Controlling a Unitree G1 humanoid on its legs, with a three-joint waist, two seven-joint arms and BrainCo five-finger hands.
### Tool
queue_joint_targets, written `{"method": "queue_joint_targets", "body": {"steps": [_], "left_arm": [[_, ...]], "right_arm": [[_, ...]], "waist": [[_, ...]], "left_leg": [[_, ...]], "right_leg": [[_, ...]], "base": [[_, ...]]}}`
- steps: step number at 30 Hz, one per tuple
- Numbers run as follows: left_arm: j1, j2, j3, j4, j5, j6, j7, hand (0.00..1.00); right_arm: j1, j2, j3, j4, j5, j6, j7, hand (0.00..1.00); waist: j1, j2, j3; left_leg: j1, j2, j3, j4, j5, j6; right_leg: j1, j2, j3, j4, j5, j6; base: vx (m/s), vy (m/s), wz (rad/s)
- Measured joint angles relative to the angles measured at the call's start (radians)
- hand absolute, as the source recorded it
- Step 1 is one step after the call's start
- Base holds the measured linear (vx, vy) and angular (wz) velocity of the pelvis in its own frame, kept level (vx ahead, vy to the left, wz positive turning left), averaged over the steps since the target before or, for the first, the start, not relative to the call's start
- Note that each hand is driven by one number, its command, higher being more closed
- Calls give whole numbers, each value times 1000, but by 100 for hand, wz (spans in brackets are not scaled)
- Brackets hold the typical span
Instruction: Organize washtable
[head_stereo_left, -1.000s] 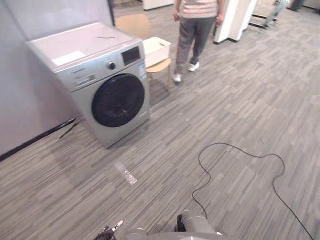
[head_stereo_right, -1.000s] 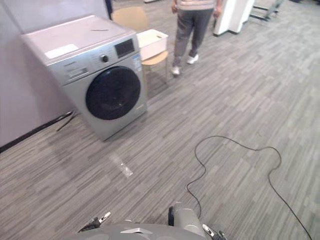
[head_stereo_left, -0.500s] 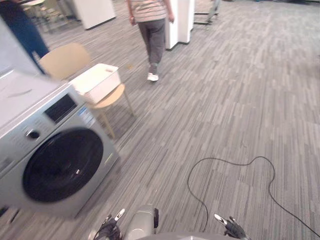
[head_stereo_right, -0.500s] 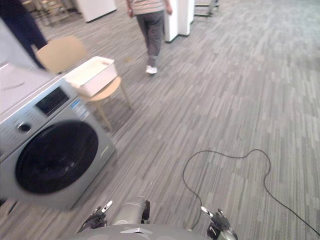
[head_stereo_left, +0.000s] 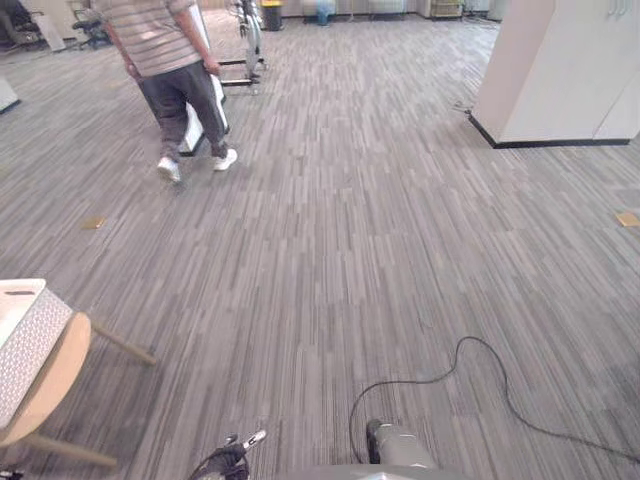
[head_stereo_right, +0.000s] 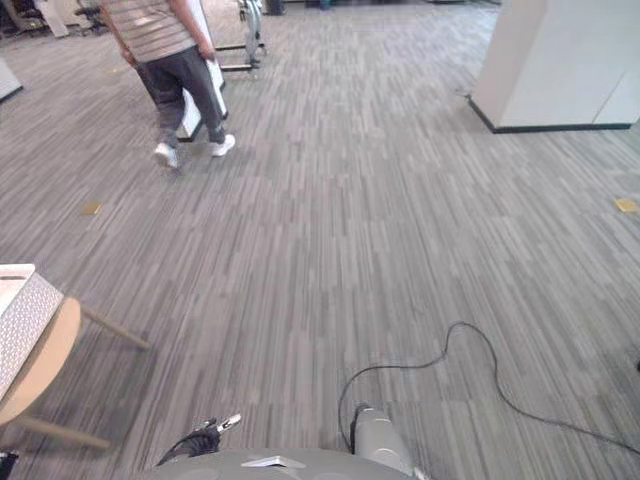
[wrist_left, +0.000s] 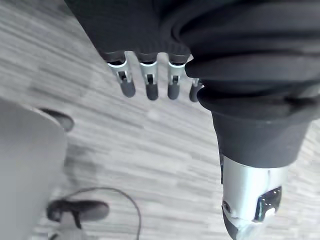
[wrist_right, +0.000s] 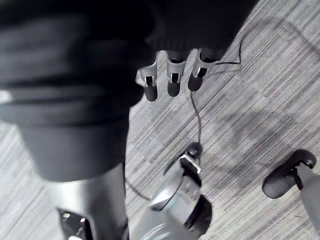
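Left robot hand (wrist_left: 148, 82): fingers hang straight in a row and spread loosely, with nothing between them and the thumb (wrist_left: 250, 200). It is wide and empty. The head view shows it low and close to the body, over the grey striped floor (head_stereo_left: 400, 250).

Right robot hand (wrist_right: 172, 80): fingers are likewise relaxed and hold nothing, with floor, a dark cable and parts of the robot's base past the tips.

White bin (head_stereo_left: 25, 335): ahead of the left robot hand and well off to its left, well apart from it.
- Look: pale rim, and the side wall has a fine perforated pattern.
- Only one corner shows.
- That corner points toward the open floor ahead of the robot hands.
- The visible wall runs back from the corner toward the robot's left.
- Long axis: cannot tell from this much.
- It sits upright on a wooden chair (head_stereo_left: 50, 385).

The chair has a light tan, rounded seat. One slim leg (head_stereo_left: 120, 345) angles out toward the open floor.

Farther out, beyond the bin:
- A small tan marker (head_stereo_left: 93, 222) lies on the floor.
- A person (head_stereo_left: 165, 60) in a striped top, dark trousers and white shoes is far ahead and left of both robot hands, back turned, mid-stride.
- A white cabinet (head_stereo_left: 560, 70) with a dark base stands far ahead and to the right.
- A second tan marker (head_stereo_left: 627, 218) lies below it on the floor.
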Motion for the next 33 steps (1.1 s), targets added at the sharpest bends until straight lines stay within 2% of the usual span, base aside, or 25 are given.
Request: {"method": "queue_joint_targets", "body": {"steps": [1, 3, 4, 5, 7, 8, 10, 11, 12, 14, 16, 17, 18, 19, 20, 22, 24, 25, 26, 27, 28, 29, 31, 32, 33], "left_arm": [[17, -31, 67, 0, 3, 1, -6, 0], [10, -33, 128, -8, 13, 1, -17, 0], [11, -25, 138, -4, 12, 5, -18, 0], [14, -18, 136, -6, 12, 5, -20, 0], [26, 1, 107, -5, 13, 6, -22, 0], [53, 13, 81, -5, 15, 9, -32, 0], [84, 12, 85, -3, 34, 13, -35, 0], [97, 18, 73, 3, 38, 23, -34, 0], [106, 20, 68, 3, 39, 28, -34, 0], [126, 13, 66, -6, 38, 27, -26, 0], [147, 14, 59, 4, 36, 29, -17, 0], [166, 18, 81, 9, 34, 30, -14, 0], [176, 42, 79, 12, 32, 29, -10, 0], [171, 47, 77, 13, 32, 29, -10, 0], [160, 56, 61, 14, 30, 30, -12, 0], [153, 72, 26, 14, 31, 29, -18, 0], [132, 80, 9, 33, 33, 39, -21, 0], [125, 77, 6, 38, 33, 40, -26, 0], [125, 71, 13, 33, 33, 40, -32, 0], [125, 66, 19, 30, 33, 40, -32, 0], [128, 50, 71, 25, 33, 39, -33, 0], [128, 43, 104, 21, 33, 37, -33, 0], [131, 43, 135, 21, 33, 38, -32, 0], [136, 42, 175, 15, 35, 36, -32, 0], [130, 33, 192, 13, 35, 36, -30, 0]], "right_arm": [[1, -17, -1, -1, -2, 0, 0, 0], [-26, -27, -1, -2, -3, -2, 4, 0], [-43, -28, 15, -5, -4, -2, 8, 0], [-57, -38, 35, -8, -4, -4, 9, 0], [-76, -48, 83, -15, -4, -4, 9, 0], [-99, -45, 124, -32, -4, -6, 8, 0], [-140, -40, 126, -24, -1, -13, 9, 0], [-158, -28, 127, -29, 1, -24, 8, 0], [-155, -24, 135, -34, 3, -25, 7, 0], [-129, -21, 128, -32, 11, -25, -1, 0], [-84, -16, 97, -28, 10, -23, -3, 0], [-72, -9, 81, -30, 10, -23, 0, 0], [-59, 11, 62, -21, 10, -22, 1, 0], [-60, 20, 39, -20, 9, -20, 4, 0], [-60, 31, 9, -20, 7, -19, 11, 0], [-59, 31, 2, -29, 7, -19, 22, 0], [-60, 31, 1, -37, 7, -21, 24, 0], [-66, 27, 2, -40, 9, -21, 24, 0], [-70, 23, 11, -43, 10, -23, 24, 0], [-70, 21, 18, -46, 10, -25, 24, 0], [-66, 23, 32, -59, 11, -24, 23, 0], [-63, 23, 47, -71, 11, -25, 23, 0], [-56, 24, 54, -68, 15, -26, 23, 0], [-40, 32, 94, -67, 25, -25, 22, 0], [-38, 25, 95, -63, 31, -24, 23, 0]], "waist": [[-2, 28, -25], [7, 27, -16], [13, 21, -6], [36, 32, 4], [53, 31, 9], [68, 19, 14], [82, 3, 31], [87, -4, 35], [88, -6, 31], [86, -3, 34], [102, -19, 30], [104, -39, 14], [89, -72, -9], [84, -74, -12], [61, -87, -5], [57, -84, -3], [42, -67, 7], [39, -61, 22], [39, -45, 28], [39, -38, 28], [38, -33, 25], [37, -36, 25], [35, -51, 26], [34, -74, 15], [34, -75, 12]], "left_leg": [[-37, 26, -13, 105, -6, -16], [-163, 23, -78, 422, 50, -87], [-272, 17, -129, 696, 150, -131], [-336, 16, -131, 889, 148, -116], [-389, 1, -98, 984, 123, -76], [-454, -31, -58, 933, 98, -40], [-512, -64, -24, 781, 68, -41], [-575, -75, -10, 566, 76, -40], [-586, -75, -6, 446, 97, -54], [-628, -78, 11, 108, 201, -78], [-627, -93, 66, 115, 304, -30], [-603, -116, 95, 123, 385, 38], [-567, -159, 93, 110, 387, 40], [-538, -177, 85, 100, 380, 49], [-476, -205, 52, 87, 359, 66], [-381, -213, 22, 66, 321, 73], [-281, -209, -18, 23, 298, 78], [-201, -197, -35, -17, 290, 81], [-139, -182, -45, -53, 278, 85], [-121, -169, -47, -64, 263, 84], [-86, -148, -57, -66, 223, 75], [-72, -138, -66, -58, 198, 66], [-45, -136, -82, -45, 169, 44], [-27, -149, -102, -29, 131, 25], [-18, -141, -119, -20, 111, 18]], "right_leg": [[23, 25, -9, -22, -20, -25], [70, 33, -8, -33, -26, -70], [137, 49, -7, -64, -46, -104], [222, 77, 13, -99, -65, -134], [321, 99, 56, -142, -85, -166], [395, 103, 113, -179, -101, -188], [447, 93, 173, -198, -119, -194], [488, 83, 209, -237, -148, -185], [499, 79, 214, -248, -162, -185], [563, 69, 213, -289, -217, -169], [634, 35, 217, -266, -251, -114], [596, 26, 218, -108, -249, -95], [526, 19, 214, 84, -188, 17], [498, 25, 225, 178, -121, 107], [453, 50, 258, 344, -13, 238], [347, 55, 232, 539, 18, 222], [239, -1, 131, 626, -38, 120], [191, -29, 102, 596, -84, 57], [140, -43, 95, 506, -110, 14], [117, -42, 98, 437, -119, 2], [93, -41, 107, 184, -118, 17], [96, -39, 112, 9, -98, 36], [122, -35, 135, -228, 17, 21], [130, -38, 139, -274, 162, 16], [131, -34, 133, -254, 151, 17]], "base": [[753, -204, 7], [393, -265, -12], [248, -307, -38], [202, -252, -53], [33, -103, -85], [-138, -47, -120], [-268, -24, -115], [-315, -21, -79], [-353, -14, -54], [-79, 55, 7], [408, 159, -4], [647, 206, -1], [625, 213, 15], [499, 203, 52], [314, 173, 50], [255, 152, 39], [98, 97, 36], [172, 60, 28], [221, 40, 20], [51, 24, 12], [-216, 0, 16], [-327, -39, 21], [-94, -147, 31], [118, -195, 47], [284, -217, 43]]}}
